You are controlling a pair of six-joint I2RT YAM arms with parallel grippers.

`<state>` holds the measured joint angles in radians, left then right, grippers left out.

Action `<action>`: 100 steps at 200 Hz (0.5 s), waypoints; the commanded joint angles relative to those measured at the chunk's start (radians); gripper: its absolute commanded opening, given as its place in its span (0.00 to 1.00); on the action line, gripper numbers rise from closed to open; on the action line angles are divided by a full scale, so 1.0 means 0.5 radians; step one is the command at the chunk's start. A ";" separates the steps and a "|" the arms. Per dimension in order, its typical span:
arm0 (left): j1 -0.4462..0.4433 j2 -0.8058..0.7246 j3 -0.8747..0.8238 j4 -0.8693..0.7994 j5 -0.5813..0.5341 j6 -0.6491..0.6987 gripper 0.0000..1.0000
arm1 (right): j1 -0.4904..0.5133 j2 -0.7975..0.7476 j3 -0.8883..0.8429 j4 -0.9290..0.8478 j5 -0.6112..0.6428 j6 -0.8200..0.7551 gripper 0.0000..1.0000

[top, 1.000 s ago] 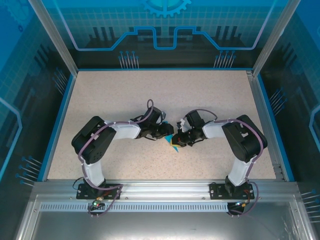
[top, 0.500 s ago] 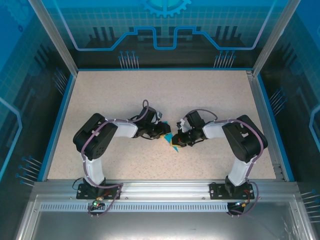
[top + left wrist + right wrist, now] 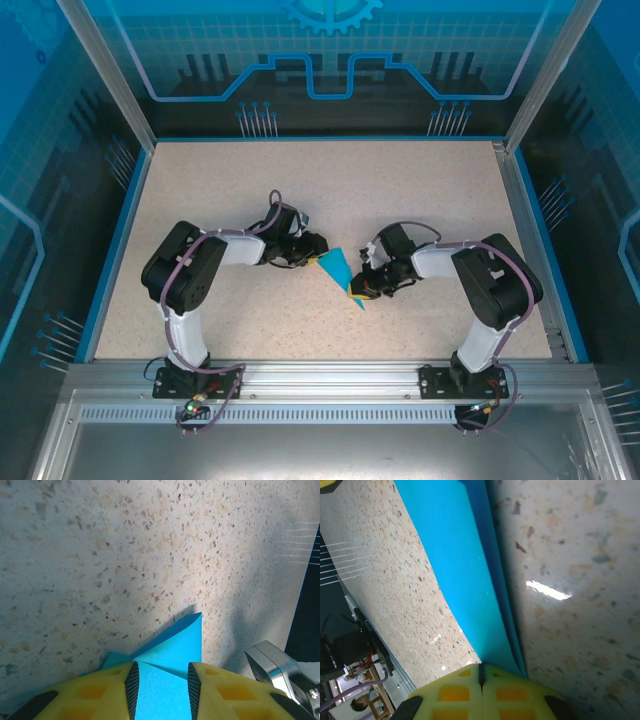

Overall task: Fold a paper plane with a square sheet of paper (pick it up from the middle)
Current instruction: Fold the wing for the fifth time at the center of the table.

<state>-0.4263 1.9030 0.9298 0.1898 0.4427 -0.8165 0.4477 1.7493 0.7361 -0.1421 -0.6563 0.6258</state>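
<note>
Straddling, with the left gripper (image 3: 161, 676) and its part-open yellow fingers (image 3: 225, 686), the far left end of a bright cyan-blue, sharp-pointed folded paper plane (image 3: 339, 271) lying mid-table on the speckled beige table (image 3: 420, 190). Pinching its near right edge in the right gripper (image 3: 481, 670), jaws clenched on the paper.

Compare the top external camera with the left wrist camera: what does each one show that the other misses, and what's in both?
Top external: both arms reaching inward, the right gripper at the narrow end of the folded blue paper, and the whole blue-edged table. Left wrist: a close-up of the left gripper, its yellow fingers with jaws parted, the paper spanning the gap and running past one finger, its folded layers overlapping. Both: the paper, the speckled tabletop and the left gripper.
</note>
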 commanded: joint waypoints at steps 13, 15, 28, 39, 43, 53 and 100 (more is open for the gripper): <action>0.209 0.094 0.038 -0.120 -0.220 0.156 0.35 | -0.040 0.043 -0.080 -0.286 0.110 -0.044 0.00; 0.216 0.092 0.039 -0.122 -0.220 0.157 0.35 | -0.040 0.042 -0.079 -0.280 0.110 -0.046 0.00; 0.278 0.080 0.054 -0.132 -0.192 0.166 0.35 | -0.039 0.045 -0.065 -0.269 0.116 -0.036 0.00; 0.321 0.054 0.071 -0.147 -0.167 0.162 0.37 | -0.037 0.036 -0.054 -0.230 0.083 -0.007 0.00; 0.333 0.041 0.080 -0.160 -0.165 0.159 0.37 | -0.033 0.032 -0.056 -0.214 0.077 -0.001 0.00; 0.351 0.005 0.123 -0.243 -0.176 0.166 0.38 | -0.026 0.006 -0.059 -0.202 0.122 0.025 0.00; 0.307 -0.297 0.148 -0.482 -0.265 0.129 0.45 | -0.019 -0.138 -0.084 -0.021 0.074 0.152 0.00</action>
<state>-0.2520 1.8664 0.9924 0.0486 0.3626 -0.7597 0.4442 1.7290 0.7238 -0.1402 -0.6525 0.6552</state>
